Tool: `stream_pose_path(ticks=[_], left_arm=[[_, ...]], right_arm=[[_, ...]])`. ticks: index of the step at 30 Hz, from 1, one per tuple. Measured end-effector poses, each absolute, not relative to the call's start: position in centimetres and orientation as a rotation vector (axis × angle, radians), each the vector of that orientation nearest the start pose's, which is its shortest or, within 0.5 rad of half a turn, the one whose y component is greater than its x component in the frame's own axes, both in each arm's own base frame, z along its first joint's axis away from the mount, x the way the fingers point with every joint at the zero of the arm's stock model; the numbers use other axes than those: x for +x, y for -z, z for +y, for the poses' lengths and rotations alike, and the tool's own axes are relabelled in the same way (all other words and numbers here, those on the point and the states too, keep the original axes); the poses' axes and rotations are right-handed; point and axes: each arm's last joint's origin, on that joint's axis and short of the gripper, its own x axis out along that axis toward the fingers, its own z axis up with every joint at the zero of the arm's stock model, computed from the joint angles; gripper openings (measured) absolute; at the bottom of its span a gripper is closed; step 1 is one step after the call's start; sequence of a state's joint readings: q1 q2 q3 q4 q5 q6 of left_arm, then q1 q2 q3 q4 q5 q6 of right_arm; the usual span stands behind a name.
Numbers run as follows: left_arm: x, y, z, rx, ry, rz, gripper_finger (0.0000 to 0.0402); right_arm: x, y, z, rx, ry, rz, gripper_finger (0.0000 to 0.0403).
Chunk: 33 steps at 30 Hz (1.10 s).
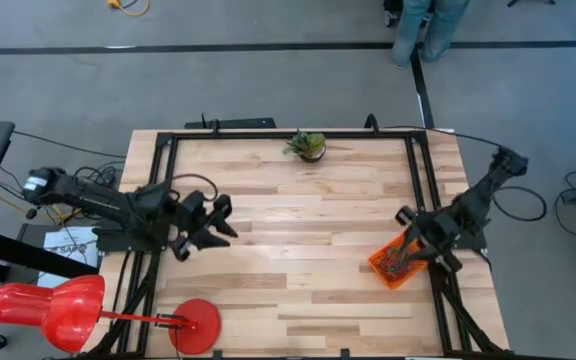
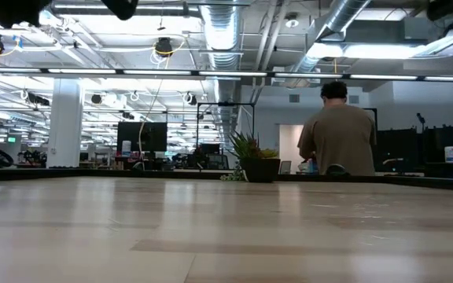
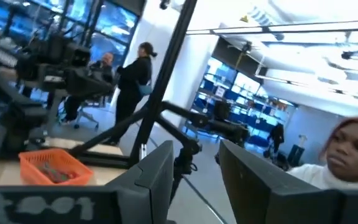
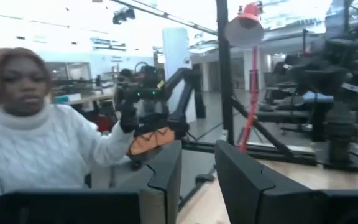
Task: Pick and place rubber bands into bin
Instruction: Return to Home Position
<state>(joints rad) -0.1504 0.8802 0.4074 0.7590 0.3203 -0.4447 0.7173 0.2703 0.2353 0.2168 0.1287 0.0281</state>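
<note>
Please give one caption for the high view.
Left gripper and right gripper move part open; rubber bands lie in the orange bin.

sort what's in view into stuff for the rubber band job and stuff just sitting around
For the job:
- bin
- rubber bands, lying inside the bin

Just sitting around:
- potted plant, at the table's far edge
- red lamp, at the near left corner
</note>
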Motion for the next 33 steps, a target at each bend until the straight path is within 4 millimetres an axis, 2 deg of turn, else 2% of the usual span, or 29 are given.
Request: stream_pose_path(ticks=[7, 9, 14, 19, 22, 26, 30, 33], left_arm=[[18.6, -28.0, -0.7, -0.287, 0.495, -0.245, 0.0121], [18.6, -27.9, 0.4, -0.277, 0.471, -0.241, 0.0121], [19.2, -27.1, 2.9, -0.272, 0.469, -0.199, 0.0121], [20.3, -26.7, 3.6, -0.231, 0.559, -0.245, 0.0121], [20.3, -26.9, 4.3, -0.237, 0.606, -0.288, 0.0121], [18.9, -28.0, 5.5, -0.254, 0.667, -0.331, 0.0121], [16.7, -29.4, 6.3, -0.279, 0.716, -0.3, 0.0121], [14.7, -30.7, 6.0, -0.317, 0.744, -0.277, 0.0121]], right_arm=[[6.5, -23.7, 3.7, 0.074, -0.452, -0.164, 0.0092], [6.8, -23.1, 3.4, 0.038, -0.399, -0.11, 0.0092], [7.3, -23.1, 2.9, 0.048, -0.351, -0.104, 0.0092], [7.4, -23.3, 2.5, 0.047, -0.344, -0.133, 0.0092], [7.9, -22.6, 2.5, 0.056, -0.343, -0.164, 0.0092], [8.4, -20.8, 2.5, 0.078, -0.367, -0.15, 0.0092], [8.5, -20.6, 2.3, 0.097, -0.348, -0.134, 0.0092], [8.5, -20.7, 2.2, 0.103, -0.332, -0.122, 0.0092]])
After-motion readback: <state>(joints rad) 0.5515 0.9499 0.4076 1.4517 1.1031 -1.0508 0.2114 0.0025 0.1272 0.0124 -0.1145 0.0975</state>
